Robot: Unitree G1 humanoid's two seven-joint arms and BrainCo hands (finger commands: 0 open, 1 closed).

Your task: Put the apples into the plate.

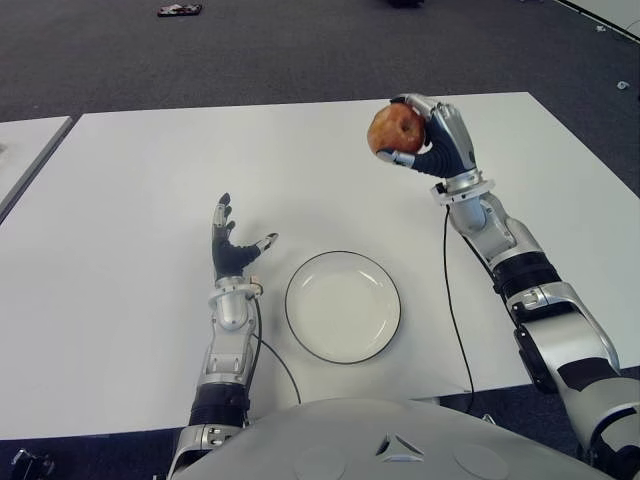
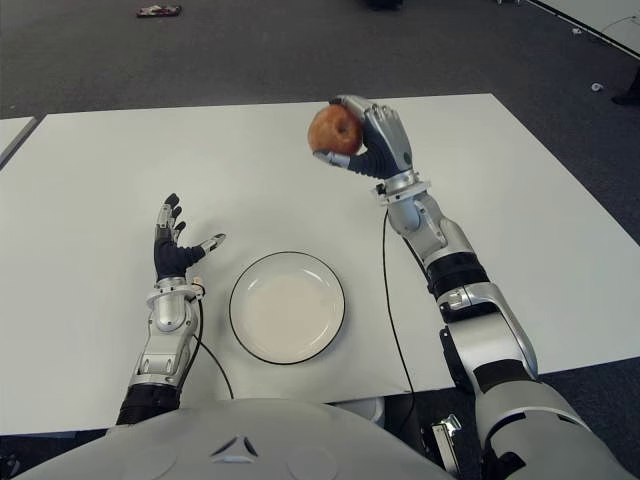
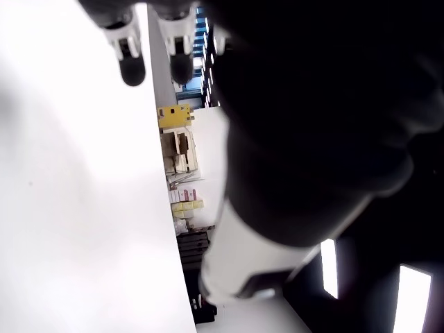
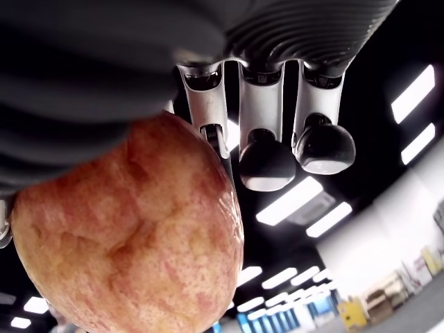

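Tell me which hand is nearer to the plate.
Left. The left hand shows open just beside the plate, on its left. The right hand is raised farther off, beyond the plate and to its right, gripping the apple.

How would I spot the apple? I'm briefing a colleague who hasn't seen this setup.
Start at the white table, then find the right hand raised above its far side, beyond the empty plate. The apple sits in its fingers: round, reddish-yellow, the only fruit visible.
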